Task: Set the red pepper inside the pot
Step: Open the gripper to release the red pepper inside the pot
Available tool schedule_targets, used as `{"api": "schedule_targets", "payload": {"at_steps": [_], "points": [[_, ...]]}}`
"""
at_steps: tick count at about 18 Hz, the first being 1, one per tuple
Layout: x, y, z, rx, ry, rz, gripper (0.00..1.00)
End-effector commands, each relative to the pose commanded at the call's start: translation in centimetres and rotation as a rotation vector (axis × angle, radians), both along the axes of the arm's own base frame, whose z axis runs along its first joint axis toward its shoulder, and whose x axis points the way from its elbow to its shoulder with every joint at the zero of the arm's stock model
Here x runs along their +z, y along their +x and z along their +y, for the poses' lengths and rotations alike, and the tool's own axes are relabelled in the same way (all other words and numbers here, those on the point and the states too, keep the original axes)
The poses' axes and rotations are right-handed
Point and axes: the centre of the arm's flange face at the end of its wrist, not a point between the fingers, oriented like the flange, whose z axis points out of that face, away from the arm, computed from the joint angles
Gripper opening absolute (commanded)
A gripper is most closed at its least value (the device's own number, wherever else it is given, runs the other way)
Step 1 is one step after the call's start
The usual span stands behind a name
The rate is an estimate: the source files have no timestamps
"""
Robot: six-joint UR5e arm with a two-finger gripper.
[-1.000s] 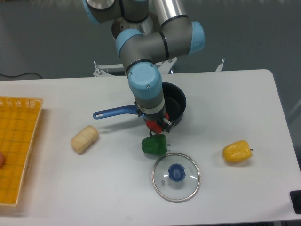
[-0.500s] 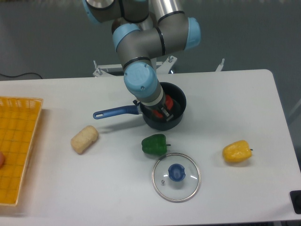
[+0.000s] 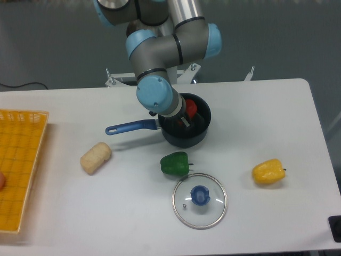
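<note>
**Pepper over the pot, release not yet confirmed**

The end effector (image 3: 184,114) sits low over the pot (image 3: 200,133), mostly hidden behind the arm's blue wrist joint. The red pepper (image 3: 191,108) shows as a small red patch inside the pot's rim, toward the back wall, right beside the dark finger parts. Whether the jaws are clamped on it or have already parted cannot be told: the wrist covers the fingertips, and only a sliver of the pepper shows.

Risks from here, as I judge them:

- If the pepper is let go while high or against the rim, its glossy rounded body could bounce or roll out onto the tabletop (image 3: 266,117).
- If it is not fully freed, a lift could drag it back out on one finger.
- The fingers are inside a light little pot. A sideways pull before rising clear could catch the wall, shove the pot or swing its blue handle (image 3: 130,127), tipping the pepper out.
- The green pepper (image 3: 175,164) lies just in front of the pot, with the glass lid (image 3: 200,201) nearer still; a skidding pot could knock the green one. The yellow pepper (image 3: 268,172) and the bread roll (image 3: 96,157) lie well apart.

A straight vertical exit looks safest.
</note>
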Motion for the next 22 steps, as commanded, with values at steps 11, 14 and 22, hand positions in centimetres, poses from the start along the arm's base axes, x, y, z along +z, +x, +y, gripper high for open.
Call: {"api": "schedule_targets", "payload": {"at_steps": [11,14,22], "points": [[-0.3,-0.1,-0.2,0.006,-0.003,-0.008,0.52],[-0.6,0.2,-0.3,0.005,-0.009,-0.011,0.52],[-1.5,0.4,-0.3,0.002,-0.012,-0.016,0.52]]}}
